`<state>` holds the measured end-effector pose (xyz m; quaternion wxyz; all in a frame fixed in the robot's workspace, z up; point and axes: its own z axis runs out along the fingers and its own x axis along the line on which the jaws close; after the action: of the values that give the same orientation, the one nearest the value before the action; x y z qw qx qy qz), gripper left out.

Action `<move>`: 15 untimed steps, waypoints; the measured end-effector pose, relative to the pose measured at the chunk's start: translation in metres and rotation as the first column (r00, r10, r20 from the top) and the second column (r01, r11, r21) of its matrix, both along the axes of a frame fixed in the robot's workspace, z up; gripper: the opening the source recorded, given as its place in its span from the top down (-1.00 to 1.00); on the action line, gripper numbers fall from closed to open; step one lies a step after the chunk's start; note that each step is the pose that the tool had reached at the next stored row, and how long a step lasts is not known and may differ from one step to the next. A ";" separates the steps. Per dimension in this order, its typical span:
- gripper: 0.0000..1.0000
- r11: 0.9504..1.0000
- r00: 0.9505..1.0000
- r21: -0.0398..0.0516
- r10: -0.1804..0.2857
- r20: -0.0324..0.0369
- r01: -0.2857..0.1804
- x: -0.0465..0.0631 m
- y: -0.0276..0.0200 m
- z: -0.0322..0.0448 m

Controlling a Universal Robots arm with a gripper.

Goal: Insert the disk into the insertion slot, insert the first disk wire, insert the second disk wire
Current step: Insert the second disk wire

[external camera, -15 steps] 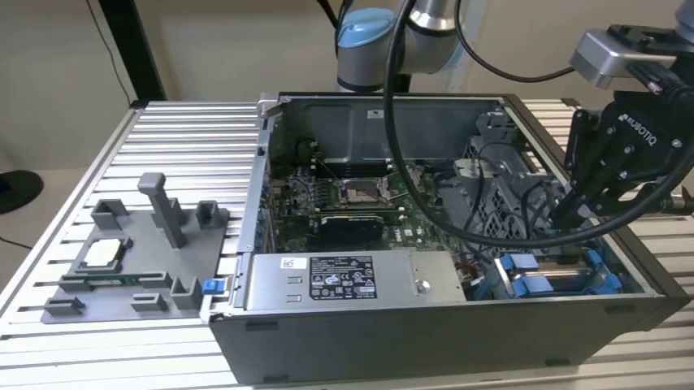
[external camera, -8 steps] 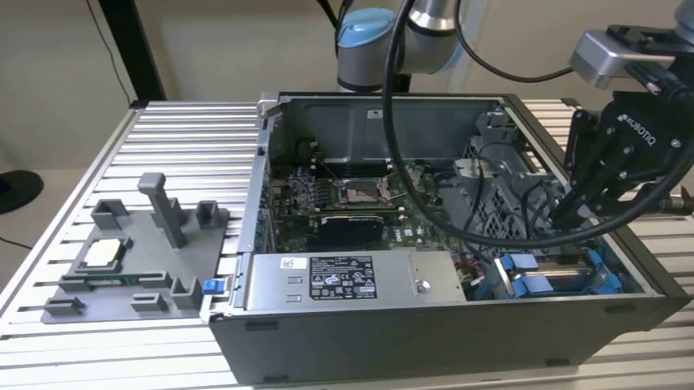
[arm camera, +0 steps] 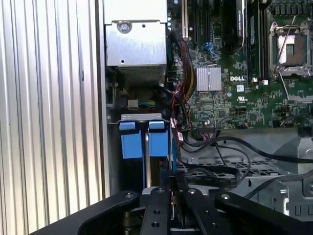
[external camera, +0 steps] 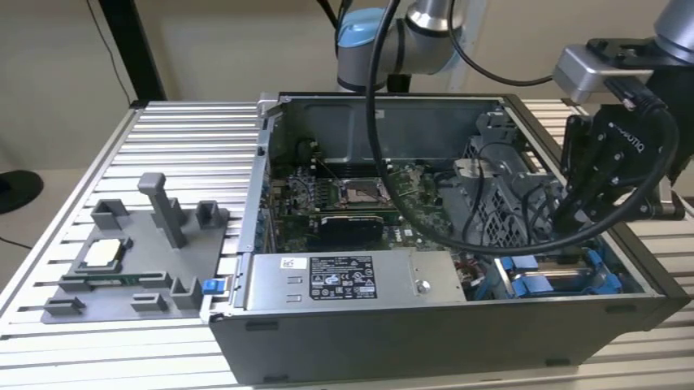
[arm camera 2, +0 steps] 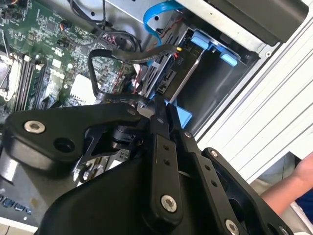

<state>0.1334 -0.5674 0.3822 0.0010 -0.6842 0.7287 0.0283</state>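
- The gripper [external camera: 571, 218] is reaching down into the open computer case [external camera: 434, 341] at the corner on the exterior view's right, beside the blue rails.
- In both wrist views its jaws are sitting narrow, close together, and the tips look to be pinching a dark wire connector [arm camera 2: 157, 102]; the tips themselves are partly hidden, so the grip is not fully clear.
- The disk [arm camera 2: 182, 73] is sitting on edge inside the insertion slot [arm camera 2: 217, 93], its blue frame tabs [arm camera: 145, 139] showing side by side at the bay's end.
- A black wire [arm camera 2: 132, 54] is looping from the disk's end towards the green circuit board [arm camera: 244, 88].
- A light blue flat cable [arm camera 2: 156, 12] is curving above the bay.
- The grey labelled power box [external camera: 353, 280] is lying along the case's near wall.
- The case is resting on a ribbed metal surface [external camera: 184, 138], with a grey holder tray [external camera: 136, 260] close beside it on the exterior view's left.
- A person's hand [arm camera 2: 305, 171] is showing near the surface's edge.
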 end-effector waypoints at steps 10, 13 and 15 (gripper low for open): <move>1.00 1.000 0.998 -0.001 0.000 0.070 0.000 -0.004 0.0000 -0.0101; 1.00 1.000 0.997 -0.001 0.000 0.077 0.000 -0.004 0.0000 -0.0129; 1.00 1.000 0.997 -0.001 0.000 0.078 0.000 -0.004 0.0000 -0.0134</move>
<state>0.1294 -0.5673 0.3688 0.0290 -0.6848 0.7281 0.0009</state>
